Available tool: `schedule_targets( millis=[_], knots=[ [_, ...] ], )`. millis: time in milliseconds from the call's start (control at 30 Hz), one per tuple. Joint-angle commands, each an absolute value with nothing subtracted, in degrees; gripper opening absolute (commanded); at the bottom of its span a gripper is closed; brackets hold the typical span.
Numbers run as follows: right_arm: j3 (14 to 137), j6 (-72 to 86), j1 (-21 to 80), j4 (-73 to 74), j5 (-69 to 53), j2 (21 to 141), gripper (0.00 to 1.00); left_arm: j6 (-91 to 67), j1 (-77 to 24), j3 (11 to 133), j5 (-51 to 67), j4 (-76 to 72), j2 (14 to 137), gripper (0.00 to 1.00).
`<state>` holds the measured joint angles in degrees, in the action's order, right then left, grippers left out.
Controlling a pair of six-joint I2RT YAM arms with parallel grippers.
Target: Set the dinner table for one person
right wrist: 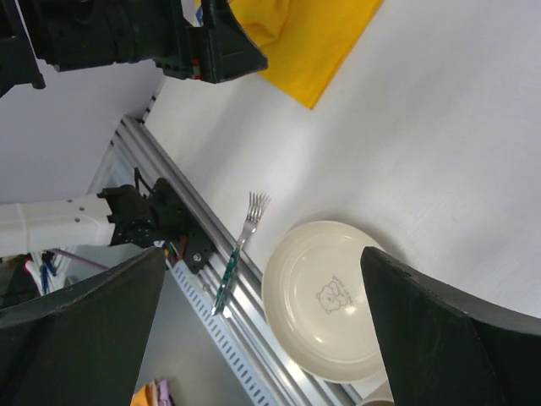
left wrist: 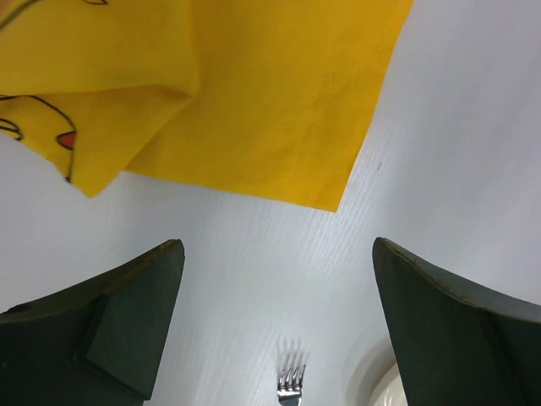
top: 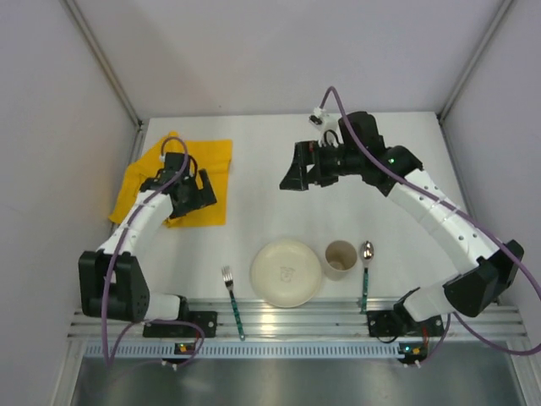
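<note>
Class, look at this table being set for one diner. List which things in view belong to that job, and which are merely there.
Belong to the job:
- plate
- fork
- spoon
- cup
- yellow placemat
- dinner table

Merely there:
- aluminium rail
- purple cables

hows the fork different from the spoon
The fork lies left of the plate; the spoon lies right of the cup. The fork ends in tines, the spoon in a shiny round bowl. Both have green handles.
</note>
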<state>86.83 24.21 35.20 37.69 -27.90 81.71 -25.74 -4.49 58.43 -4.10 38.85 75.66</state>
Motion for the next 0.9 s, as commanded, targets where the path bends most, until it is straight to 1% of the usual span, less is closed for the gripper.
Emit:
schedule_targets(
  millis=[0, 100, 133, 167, 267, 333, 367, 433, 533, 567, 667, 700, 733, 767, 800, 867],
  knots=[
    [85.37, 21.44, 35.86, 46.76, -23.47, 80.7, 1.0, -27.25, -10.08, 61.77, -5.62, 33.23, 81.81, 0.98],
    [76.4, 24.16, 35.86, 43.6, -23.29, 74.37, 1.0, -26.99, -13.7, 68.71, -8.96, 32.61, 91.64, 0.98],
    [74.55, 24.69, 35.95, 43.33, -22.59, 72.7, 1.0, -27.07, -14.06, 73.34, -9.31, 33.3, 94.28, 0.98],
    [71.66, 24.96, 35.86, 43.68, -21.37, 69.9, 1.0, -27.51, -14.24, 75.65, -9.84, 34.44, 99.7, 0.97],
    [68.57, 25.58, 35.77, 45.69, -18.56, 65.85, 1.0, -27.34, -14.15, 82.43, -10.64, 34.81, 108.33, 0.95],
    [68.38, 25.14, 35.77, 47.19, -16.88, 64.69, 1.0, -26.29, -14.15, 87.24, -11.16, 35.07, 112.22, 0.93],
    [68.99, 24.61, 35.77, 48.76, -15.31, 64.17, 1.0, -25.84, -13.98, 89.02, -11.68, 35.76, 115.89, 0.9],
    [70.04, 23.3, 35.68, 50.35, -13.37, 64.07, 1.0, -25.66, -13.71, 94.1, -13.53, 37.96, 120.82, 0.89],
    [71.37, 21.97, 35.42, 52.2, -11.6, 64.77, 1.0, -25.93, -12.66, 98.77, -13.54, 39.11, 125.4, 0.81],
    [71.8, 21.71, 35.33, 52.38, -11.17, 65.38, 1.0, -26.1, -12.4, 99.92, -13.88, 39.63, 126.46, 0.74],
    [72.59, 20.92, 35.24, 52.82, -10.37, 67.14, 1.0, -26.28, -11.87, 103.88, -13.36, 41.22, 130.16, 0.63],
    [72.86, 20.48, 35.07, 52.91, -10.28, 67.58, 1.0, -26.28, -11.78, 104.58, -13.36, 41.57, 130.95, 0.5],
    [73.12, 20.22, 34.98, 53.08, -10.02, 68.02, 1.0, -26.54, -11.69, 105.46, -12.84, 41.75, 131.91, 0.44],
    [73.65, 19.95, 34.98, 53.17, -10.02, 68.98, 1.0, -26.72, -11.08, 105.56, -12.31, 41.84, 132.27, 0.33],
    [73.83, 19.43, 34.89, 53.26, -9.93, 69.43, 1.0, -26.89, -10.81, 105.47, -11.7, 41.66, 132.36, 0.18],
    [74.35, 18.9, 34.89, 53.52, -9.49, 70.66, 1.0, -26.81, -10.55, 105.47, -10.73, 41.31, 132.8, 0.0]
  ],
)
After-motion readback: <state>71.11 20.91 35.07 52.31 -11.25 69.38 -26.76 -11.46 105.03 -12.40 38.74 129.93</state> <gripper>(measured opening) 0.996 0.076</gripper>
